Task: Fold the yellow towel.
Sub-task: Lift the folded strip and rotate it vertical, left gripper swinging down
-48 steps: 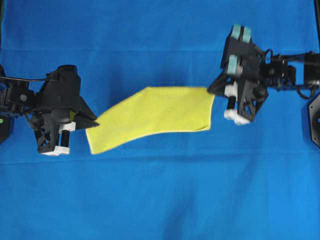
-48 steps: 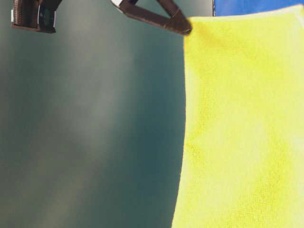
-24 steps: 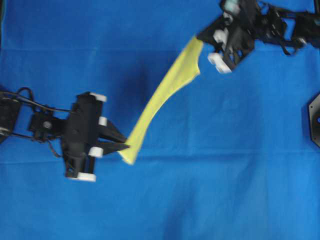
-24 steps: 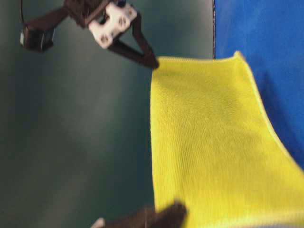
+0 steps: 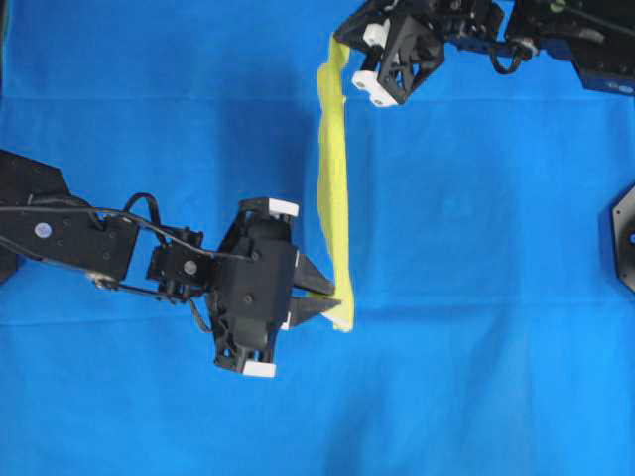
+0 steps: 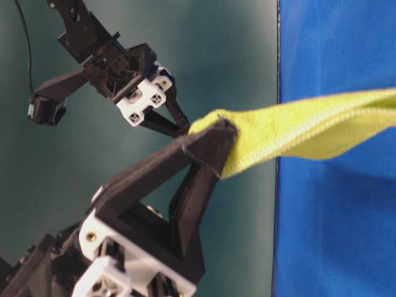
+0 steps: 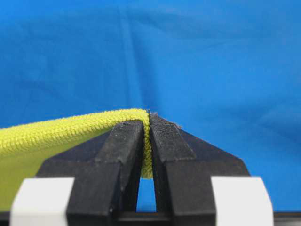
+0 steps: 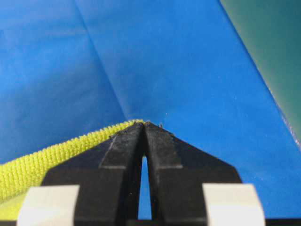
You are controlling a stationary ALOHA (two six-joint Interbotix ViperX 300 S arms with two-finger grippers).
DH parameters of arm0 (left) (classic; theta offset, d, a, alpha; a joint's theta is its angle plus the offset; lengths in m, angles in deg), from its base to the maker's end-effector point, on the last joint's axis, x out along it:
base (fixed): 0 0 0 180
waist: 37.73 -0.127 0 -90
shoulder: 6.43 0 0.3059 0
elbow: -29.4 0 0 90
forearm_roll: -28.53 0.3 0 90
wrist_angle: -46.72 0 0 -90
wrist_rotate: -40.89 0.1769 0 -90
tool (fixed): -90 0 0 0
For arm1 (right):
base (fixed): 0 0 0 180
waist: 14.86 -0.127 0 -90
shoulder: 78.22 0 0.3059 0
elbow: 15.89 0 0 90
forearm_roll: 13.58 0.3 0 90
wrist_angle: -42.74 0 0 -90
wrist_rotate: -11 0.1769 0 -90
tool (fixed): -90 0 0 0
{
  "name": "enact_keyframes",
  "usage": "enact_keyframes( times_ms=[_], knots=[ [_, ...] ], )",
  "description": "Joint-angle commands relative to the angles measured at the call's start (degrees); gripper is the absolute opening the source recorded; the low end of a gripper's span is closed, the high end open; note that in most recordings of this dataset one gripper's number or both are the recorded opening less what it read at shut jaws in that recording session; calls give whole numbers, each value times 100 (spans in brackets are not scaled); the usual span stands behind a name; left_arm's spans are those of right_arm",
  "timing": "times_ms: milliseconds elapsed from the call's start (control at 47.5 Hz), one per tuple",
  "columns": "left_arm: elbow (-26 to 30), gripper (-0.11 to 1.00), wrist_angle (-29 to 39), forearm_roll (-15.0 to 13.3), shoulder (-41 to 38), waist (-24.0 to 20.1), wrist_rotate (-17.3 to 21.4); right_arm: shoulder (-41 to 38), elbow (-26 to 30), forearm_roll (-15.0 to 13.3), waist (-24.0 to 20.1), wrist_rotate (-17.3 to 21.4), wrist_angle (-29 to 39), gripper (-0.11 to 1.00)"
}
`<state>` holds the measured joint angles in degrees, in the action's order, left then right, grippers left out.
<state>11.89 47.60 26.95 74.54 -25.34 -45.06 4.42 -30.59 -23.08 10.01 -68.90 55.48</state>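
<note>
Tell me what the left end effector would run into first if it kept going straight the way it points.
The yellow towel it already pinches; beyond that, probably only blue table cover as far as the overhead view shows. Depth is unclear.

From overhead the yellow towel (image 5: 334,188) is edge-on, so I can't see its face. Its corners are buried in my left hand (image 5: 332,301) and right hand (image 5: 342,45). The right arm gets cut off at the top edge.
</note>
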Motion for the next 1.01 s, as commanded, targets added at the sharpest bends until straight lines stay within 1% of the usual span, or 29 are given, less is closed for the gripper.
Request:
enact_keyframes(
  times_ms=[0, 168, 274, 358, 568, 652, 715, 842, 989],
  knots=[
    [167, 3, -35, -9, 53, 123, 35, 70, 123, -62, 149, -9, -18, 2],
    [237, 4, -176, -9, -53, 70, 44, 202, -53, -62, 237, 9, 0, 2],
    [422, 3, -396, -9, -316, 35, 114, 483, -396, -62, 369, 18, 0, 2],
    [703, 3, -475, -9, -606, -18, 193, 756, -729, -62, 475, 26, -9, 2],
    [1802, 4, -475, -9, -1485, -44, 527, 1670, -1617, -53, 677, 26, 9, 2],
    [2215, 4, -466, -9, -1802, -44, 650, 1986, -1872, -53, 712, 18, 53, 2],
    [2391, 3, -475, -9, -1960, -62, 677, 2145, -1986, -62, 712, 18, 123, 2],
    [2461, 3, -492, -9, -2127, -114, 598, 2145, -2101, -62, 712, 0, 185, 2],
    [2145, 4, -615, -9, -2101, -149, 396, 1723, -2039, -62, 712, 0, 26, 2]
  ],
)
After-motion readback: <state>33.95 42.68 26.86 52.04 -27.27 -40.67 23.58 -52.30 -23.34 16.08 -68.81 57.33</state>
